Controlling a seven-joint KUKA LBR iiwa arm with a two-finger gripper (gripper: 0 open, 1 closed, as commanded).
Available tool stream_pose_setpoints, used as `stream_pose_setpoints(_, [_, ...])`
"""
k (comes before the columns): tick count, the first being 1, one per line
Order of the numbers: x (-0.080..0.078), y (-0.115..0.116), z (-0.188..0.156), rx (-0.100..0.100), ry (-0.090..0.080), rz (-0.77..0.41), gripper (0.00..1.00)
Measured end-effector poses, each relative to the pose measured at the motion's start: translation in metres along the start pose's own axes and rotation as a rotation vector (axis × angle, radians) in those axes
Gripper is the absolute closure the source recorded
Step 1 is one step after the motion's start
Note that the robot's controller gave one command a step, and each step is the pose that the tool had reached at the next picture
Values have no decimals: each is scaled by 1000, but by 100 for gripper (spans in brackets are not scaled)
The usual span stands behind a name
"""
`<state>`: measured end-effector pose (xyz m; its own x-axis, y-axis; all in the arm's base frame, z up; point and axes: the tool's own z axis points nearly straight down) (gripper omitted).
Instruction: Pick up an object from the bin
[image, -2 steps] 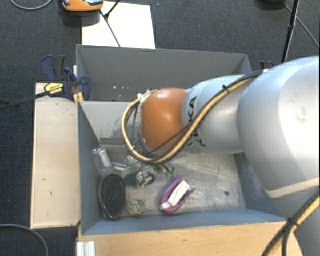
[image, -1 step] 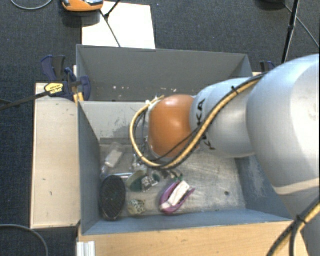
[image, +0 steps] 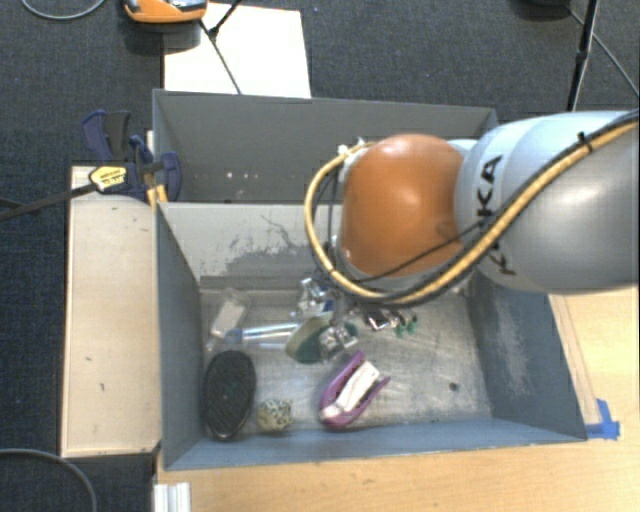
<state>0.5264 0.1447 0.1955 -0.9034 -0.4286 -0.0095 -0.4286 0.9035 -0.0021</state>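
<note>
The grey metal bin (image: 182, 320) holds a loose scatter of small things on its floor. At the left, near the front wall, lies a black oval brush (image: 228, 393), and behind it a clear plastic piece (image: 247, 327) lies pointing toward the middle. Just right of the brush sits a small speckled ball (image: 275, 414). Near the middle of the floor rests an olive-green lump (image: 308, 343), with a purple and white item (image: 350, 390) lying tilted a little in front of it. A small green clip (image: 402, 323) lies further right. The gripper (image: 336, 325) is low over the bin's middle, right at the olive-green lump's right edge; whether it is released or clenched I cannot tell. Above it sits the round orange cover (image: 400, 205), looped by a yellow and black cable (image: 318, 215), and the silver arm (image: 560, 220) stretches off to the right.
</note>
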Motion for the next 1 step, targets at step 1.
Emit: stream_pose_setpoints(1, [-7, -1, -47, -1, 1, 17, 100])
